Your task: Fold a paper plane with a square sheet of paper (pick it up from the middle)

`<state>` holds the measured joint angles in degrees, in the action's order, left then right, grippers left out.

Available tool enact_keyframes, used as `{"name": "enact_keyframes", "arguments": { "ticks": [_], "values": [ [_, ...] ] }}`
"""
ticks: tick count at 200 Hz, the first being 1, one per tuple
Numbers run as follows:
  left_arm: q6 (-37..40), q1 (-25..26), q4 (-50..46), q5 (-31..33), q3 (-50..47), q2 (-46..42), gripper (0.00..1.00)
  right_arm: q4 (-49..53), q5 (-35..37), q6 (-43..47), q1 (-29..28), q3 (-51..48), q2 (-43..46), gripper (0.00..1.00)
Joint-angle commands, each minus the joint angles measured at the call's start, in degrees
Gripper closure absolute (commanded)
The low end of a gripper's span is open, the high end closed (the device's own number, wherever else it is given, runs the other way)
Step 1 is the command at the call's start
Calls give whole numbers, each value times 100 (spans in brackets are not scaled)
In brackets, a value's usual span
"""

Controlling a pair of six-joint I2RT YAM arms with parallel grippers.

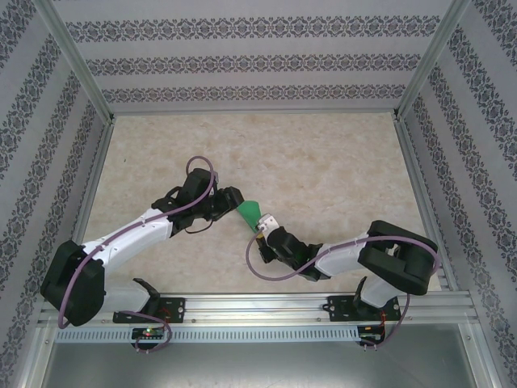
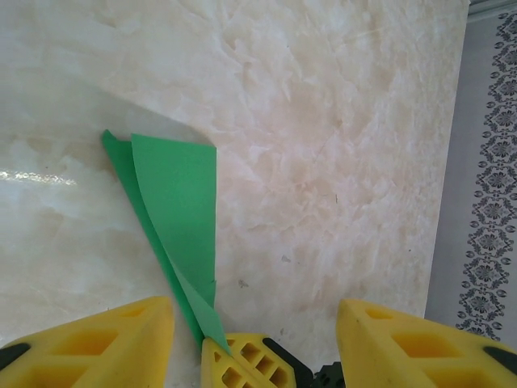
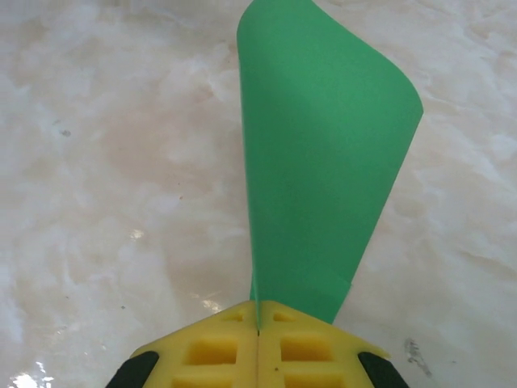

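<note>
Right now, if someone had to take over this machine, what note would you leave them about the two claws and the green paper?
Grippers: the left gripper is open and holds nothing, right beside the paper. The right gripper is shut on the narrow end of the green paper.
Paper: folded over into layers, fanning out from the right gripper above the table, between the two arms.
Done: paper picked up, at least one fold made.
Left: the remaining folds; it does not look like a finished plane yet.
</note>
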<state>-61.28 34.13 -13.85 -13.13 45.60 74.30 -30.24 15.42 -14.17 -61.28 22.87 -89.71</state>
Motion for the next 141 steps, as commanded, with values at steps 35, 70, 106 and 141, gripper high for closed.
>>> {"name": "enact_keyframes", "arguments": {
  "ticks": [35, 70, 106, 141],
  "values": [
    [116, -27, 75, -137, -66, 141, 44, -1191, -1126, -1424, 467, -272, -427, 100],
    [96, -26, 171, -243, -84, 229, 44, -1462, -1621, -2065, 781, -292, -578, 100],
    [98, -18, 287, -369, -87, 354, 44, -1564, -2194, -2676, 1206, -468, -702, 100],
    [131, 16, 474, -564, -45, 569, 45, -1582, -2958, -3153, 1589, -363, -1034, 100]
  ]
}}
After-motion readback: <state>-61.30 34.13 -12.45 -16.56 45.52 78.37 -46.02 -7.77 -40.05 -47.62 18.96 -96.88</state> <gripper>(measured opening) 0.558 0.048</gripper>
